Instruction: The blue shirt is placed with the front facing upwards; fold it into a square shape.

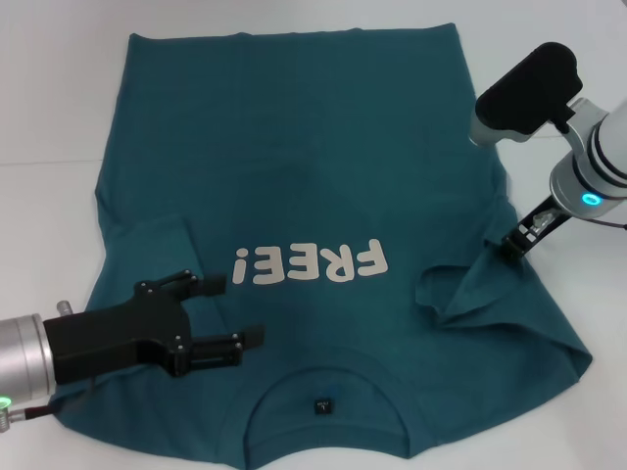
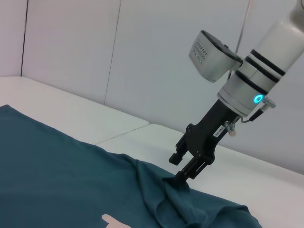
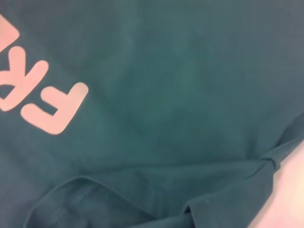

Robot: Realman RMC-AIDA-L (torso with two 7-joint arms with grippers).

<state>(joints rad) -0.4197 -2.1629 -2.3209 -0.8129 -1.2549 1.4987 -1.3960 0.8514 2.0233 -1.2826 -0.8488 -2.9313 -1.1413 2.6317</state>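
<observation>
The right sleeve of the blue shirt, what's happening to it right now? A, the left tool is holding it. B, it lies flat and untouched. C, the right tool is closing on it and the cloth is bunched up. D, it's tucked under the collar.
C: the right tool is closing on the sleeve of the blue shirt, cloth gathered beneath it, while the left tool hovers open near the collar.

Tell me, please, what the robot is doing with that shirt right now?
It is folding a blue shirt spread front-up on a white table, collar nearest the robot. The right end effector is closing on the fabric at the shirt's right sleeve, which is bunched inward toward the chest. The left end effector hovers open over the shirt's left side, near the white lettering, holding nothing.
</observation>
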